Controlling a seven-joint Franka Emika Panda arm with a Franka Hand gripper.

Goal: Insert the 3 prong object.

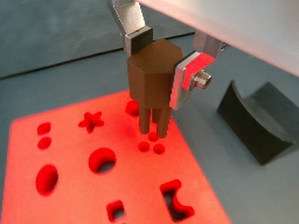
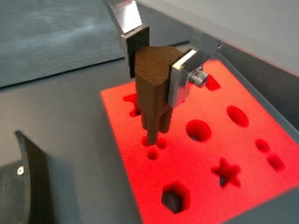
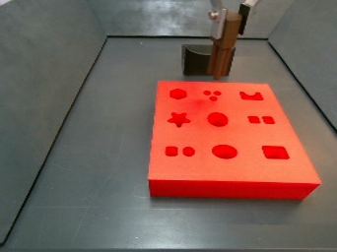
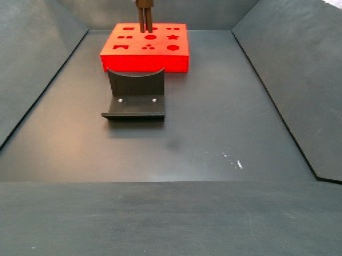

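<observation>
My gripper (image 1: 162, 61) is shut on the 3 prong object (image 1: 152, 80), a slim dark brown piece held upright with its thin rods pointing down. It shows in both wrist views, also in a wrist view (image 2: 155, 92). The rod tips hang close over the three small round holes (image 1: 149, 143) of the flat red block (image 1: 70, 179), near the block's far edge. I cannot tell whether the tips touch. In both side views the gripper (image 3: 227, 18) (image 4: 143, 5) holds the object (image 3: 226, 47) (image 4: 143, 18) above the red block (image 3: 227, 133) (image 4: 144, 62).
A dark grey curved-top block (image 4: 135, 96) stands on the floor beside the red block; it also shows in a side view (image 3: 196, 57) and both wrist views (image 1: 260, 118) (image 2: 26, 184). Grey walls (image 3: 53, 89) enclose the floor. The red block has several other shaped cutouts (image 3: 226, 152).
</observation>
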